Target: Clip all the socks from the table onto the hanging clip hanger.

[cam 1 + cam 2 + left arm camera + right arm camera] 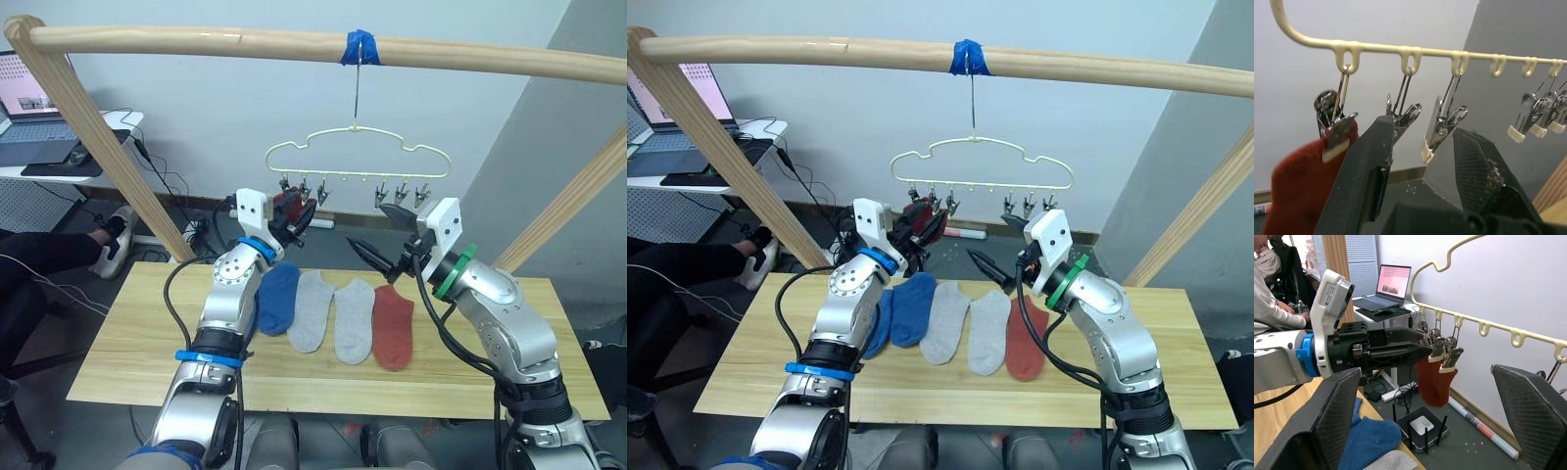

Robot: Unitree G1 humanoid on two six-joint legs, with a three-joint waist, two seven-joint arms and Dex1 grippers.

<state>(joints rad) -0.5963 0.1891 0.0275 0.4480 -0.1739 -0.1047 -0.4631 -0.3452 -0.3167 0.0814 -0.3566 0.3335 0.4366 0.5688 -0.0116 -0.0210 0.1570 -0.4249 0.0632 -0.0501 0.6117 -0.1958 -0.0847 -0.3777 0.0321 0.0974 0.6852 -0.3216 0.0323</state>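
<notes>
One rust red sock hangs from the end clip of the clip hanger. The left gripper sits up at the clips, jaws spread, holding nothing. The right gripper is wide open and empty too. The rest of the socks lie in a row on the table — soft, floppy knit, light stuff, so I'd pinch one by the cuff edge and feed that into a clip. The hanger will probably swing when pushed.
</notes>
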